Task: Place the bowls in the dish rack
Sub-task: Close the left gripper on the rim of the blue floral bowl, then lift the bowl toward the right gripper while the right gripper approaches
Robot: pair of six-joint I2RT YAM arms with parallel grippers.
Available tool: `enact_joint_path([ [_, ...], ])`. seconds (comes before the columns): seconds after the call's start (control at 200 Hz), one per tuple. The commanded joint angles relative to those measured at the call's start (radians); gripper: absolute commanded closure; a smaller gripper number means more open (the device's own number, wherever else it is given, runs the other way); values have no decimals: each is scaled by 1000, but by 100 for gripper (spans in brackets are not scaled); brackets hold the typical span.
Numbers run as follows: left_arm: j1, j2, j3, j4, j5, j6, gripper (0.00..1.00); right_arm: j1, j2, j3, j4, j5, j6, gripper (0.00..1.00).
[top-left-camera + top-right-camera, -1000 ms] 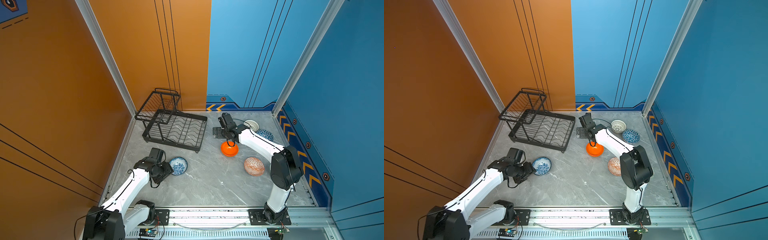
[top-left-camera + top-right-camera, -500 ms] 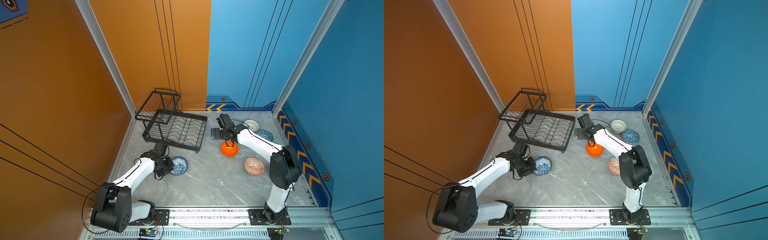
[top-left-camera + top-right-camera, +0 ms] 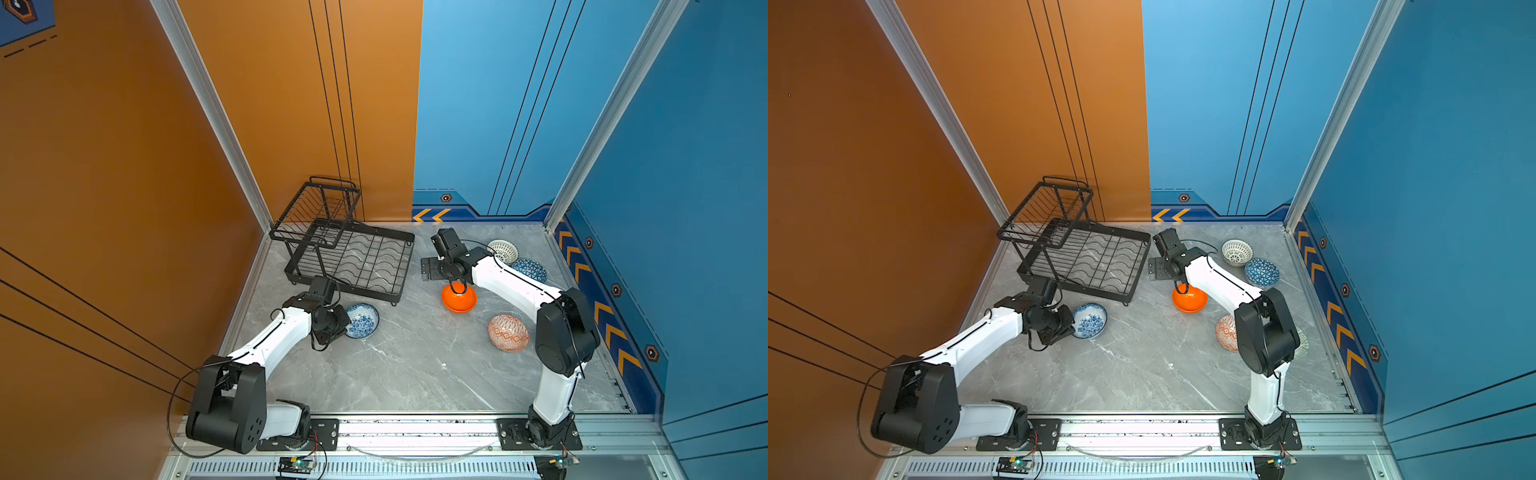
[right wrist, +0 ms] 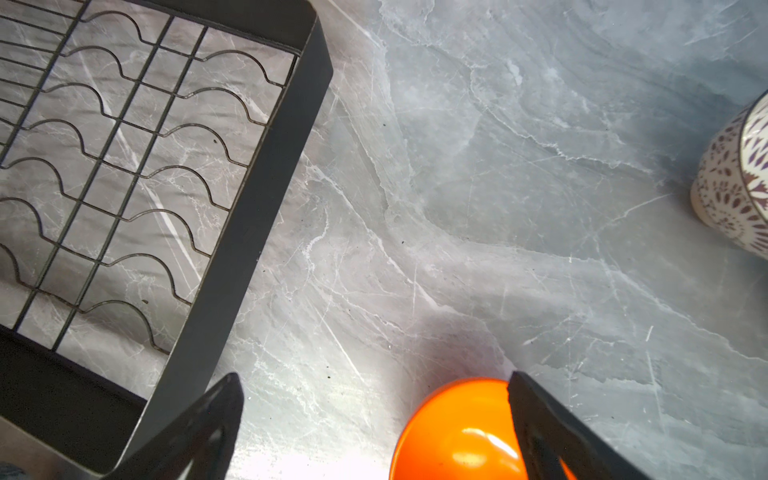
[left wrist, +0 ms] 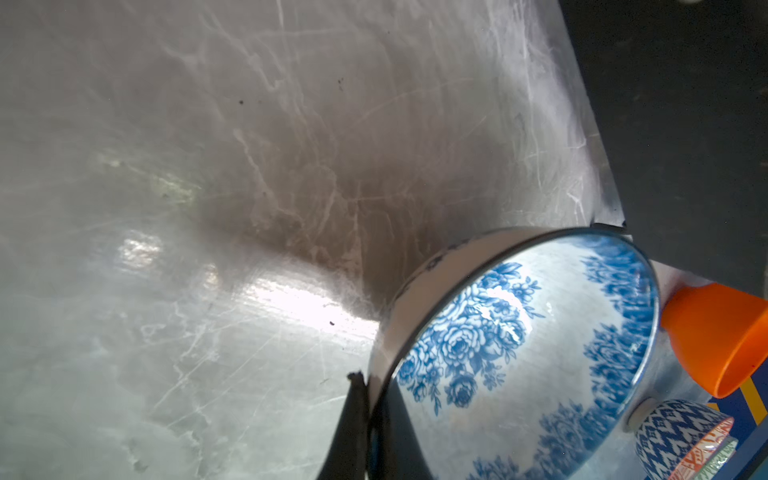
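In both top views the left arm is seen stretched low over the grey marble table [image 3: 395, 365], wrist bent toward the blue-white floral bowl [image 3: 363, 321]. The left gripper [image 3: 347, 328] is clamped on that bowl's near rim, close in front of the dish rack [image 3: 365, 262], black wire, with nothing in it. The right arm is folded forward and its right gripper [image 3: 457, 286] is pointed down over the far rim of the plain glossy orange bowl [image 3: 459, 300]. In the left wrist view the left gripper [image 5: 368, 386] is seen pinching the thin dark-edged rim, one finger inside and one outside, and the floral bowl [image 5: 519, 353] looks tilted. In the right wrist view the right gripper [image 4: 374, 386] is spread wide, one fingertip [image 4: 515, 386] over the orange bowl [image 4: 465, 432]; contact cannot be told. The rack's flat rim [image 4: 266, 187] and wavy wires are seen beside it.
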Motion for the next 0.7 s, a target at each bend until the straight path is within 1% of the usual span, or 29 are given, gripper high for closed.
enact_joint_path([
  [0.0, -11, 8, 46, 8, 31, 9, 100, 7, 9, 35, -30, -13, -23, 0],
  [0.31, -44, 11, 129, 9, 59, 46, 100, -7, -7, 39, -34, -24, -29, 0],
  [0.43, -62, 15, 176, 7, 51, 61, 100, -11, -2, 81, -65, -39, -18, 0],
  [0.521, -76, 18, 217, 10, 3, 54, 100, -13, 14, 169, -133, -58, 7, 1],
  [0.546, -83, 21, 219, 9, -22, 54, 100, -14, 20, 203, -157, -62, 18, 1],
  [0.561, -85, 22, 252, 9, -36, 54, 100, -16, 26, 231, -177, -67, 28, 2],
  [0.616, -94, 31, 286, 23, -94, 52, 100, -20, 40, 316, -225, -79, 53, 2],
  [0.696, -106, 46, 323, 78, -173, 51, 100, -29, 69, 440, -305, -105, 105, 3],
])
